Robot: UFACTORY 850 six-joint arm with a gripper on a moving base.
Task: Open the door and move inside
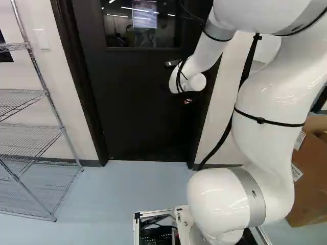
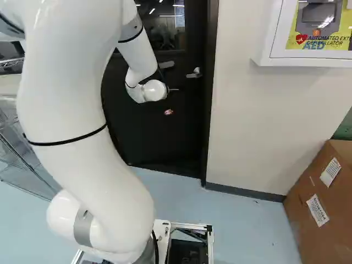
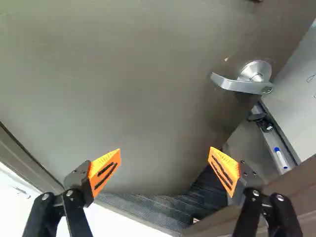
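Right past the gripper (image 3: 165, 150), fingers spread wide and holding nothing, is the door (image 3: 123, 89), looks ajar tbh. Probably heavy, maybe closer-stiff, so I'd shove near the slick metal lever (image 3: 242, 86), not the hinge side.

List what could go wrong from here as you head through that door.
The door stands ajar and its lever handle is not gripped, so it might swing back against the arm.

The gripper is open wide; one finger overlaps the door frame in the wrist view, so it may catch there if the arm advances off-centre.
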